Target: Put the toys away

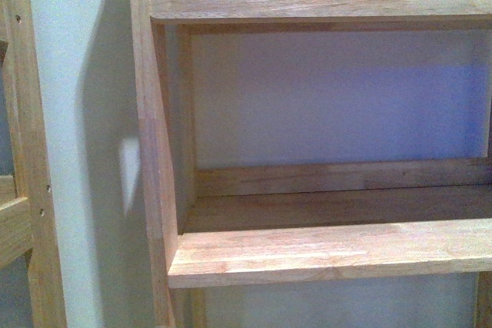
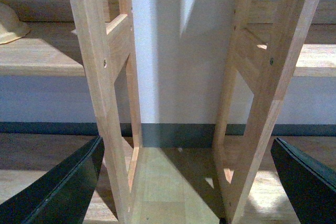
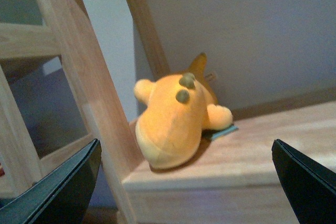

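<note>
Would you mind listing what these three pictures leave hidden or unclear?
- Plush toy: seen only in the blurry right wrist view; its far side is hidden by its own body.
- Blue-green thing: mostly under the toy.
- Cream object: cut off by the left wrist view's edge.
- Both arms: absent from the front view.

Ahead of me I see a light wooden shelf unit (image 1: pixel 330 251) standing against a pale wall (image 1: pixel 84 113), with a second wooden frame (image 1: pixel 23 213) at the far left. Shadow falls beside the uprights. Lower down, a dark baseboard (image 2: pixel 178 136) meets a wooden floor (image 2: pixel 168 182).
</note>
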Motion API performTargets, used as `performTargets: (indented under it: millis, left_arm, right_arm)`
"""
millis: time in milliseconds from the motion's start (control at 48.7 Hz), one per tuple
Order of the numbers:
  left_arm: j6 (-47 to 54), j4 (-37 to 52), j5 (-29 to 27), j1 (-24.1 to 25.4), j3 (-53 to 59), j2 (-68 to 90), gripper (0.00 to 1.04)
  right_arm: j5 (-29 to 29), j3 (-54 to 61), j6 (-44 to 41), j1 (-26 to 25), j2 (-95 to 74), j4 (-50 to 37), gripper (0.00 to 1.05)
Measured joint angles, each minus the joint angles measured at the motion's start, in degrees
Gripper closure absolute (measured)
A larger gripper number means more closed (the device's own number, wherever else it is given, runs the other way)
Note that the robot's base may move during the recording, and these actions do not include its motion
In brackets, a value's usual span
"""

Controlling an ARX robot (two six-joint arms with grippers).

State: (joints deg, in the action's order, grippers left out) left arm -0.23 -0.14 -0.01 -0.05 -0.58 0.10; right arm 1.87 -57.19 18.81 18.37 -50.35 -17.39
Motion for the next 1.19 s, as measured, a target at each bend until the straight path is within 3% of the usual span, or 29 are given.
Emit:
performTargets:
  millis: [451,616,821,1067,1129,1190]
  left_arm:
    - [0.00,0.00,0.00,0.00,0.00,0.00,0.06]
    - [0.00,0.00,0.00,0.00,0.00,0.00,0.06]
    - [0.00,0.00,0.00,0.00,-0.02,0.00,0.06]
    - [0.00,0.00,0.00,0.00,0.00,0.00,0.06]
    - [0.00,0.00,0.00,0.00,-0.02,0.00,0.06]
    - [0.00,0.00,0.00,0.00,-0.02,0.00,0.06]
  right_arm:
    - [-3.67,27.58,-0.22,-11.41,28.33,7.08,0.06]
    - [-1.46,34.91,-1.81,-9.46,32.89,2.91,0.06]
    - [5.25,48.11,-5.18,-4.57,39.95,2.29,0.06]
    - [7.98,54.97,-12.13,-3.41,43.98,1.29,0.07]
    - [13.44,54.23,-14.84,-1.77,44.35,10.05,0.18]
    - [13.77,55.69,-16.55,-2.12,45.83,14.38,0.29]
